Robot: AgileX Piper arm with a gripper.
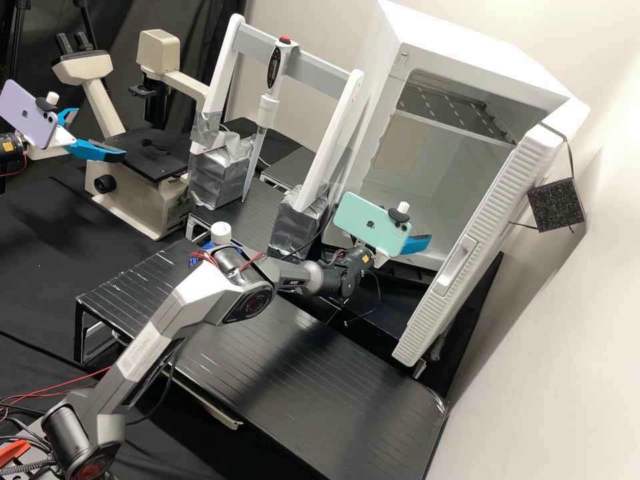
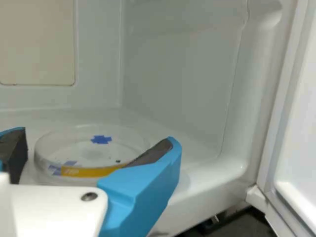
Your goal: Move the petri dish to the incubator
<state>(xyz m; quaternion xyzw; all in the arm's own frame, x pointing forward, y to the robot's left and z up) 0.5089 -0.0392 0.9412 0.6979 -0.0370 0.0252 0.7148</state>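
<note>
1. While the white claw (image 1: pixel 417 245) reaches into the opening of the incubator (image 1: pixel 467 40), its two blue fingers stand apart, released, with a gap between one finger and the dish.
2. Between and just past the fingertips, the round clear petri dish (image 2: pixel 84 153) lies flat on the incubator's white floor (image 2: pixel 190 163); whether the other finger touches its rim, I cannot tell. It bears a blue patch (image 2: pixel 101 139) and a yellow label (image 2: pixel 89 172).
3. Right behind the claw, a mint-green phone (image 1: pixel 373 223) is mounted on the arm's wrist.
4. Beside the claw, the incubator door (image 1: pixel 507 187) stands open.
5. Above the claw, a metal rack (image 1: pixel 443 103) sits inside the incubator.
6. Farther from the claw, outside the incubator, a pipette (image 1: pixel 268 110) hangs upright on a white stand (image 1: pixel 223 63), its feet wrapped in silver tape. A white-capped bottle (image 1: pixel 221 232) is near that stand.
7. Farthest from the claw, beyond the stand, is a beige microscope (image 1: pixel 143 207).
</note>
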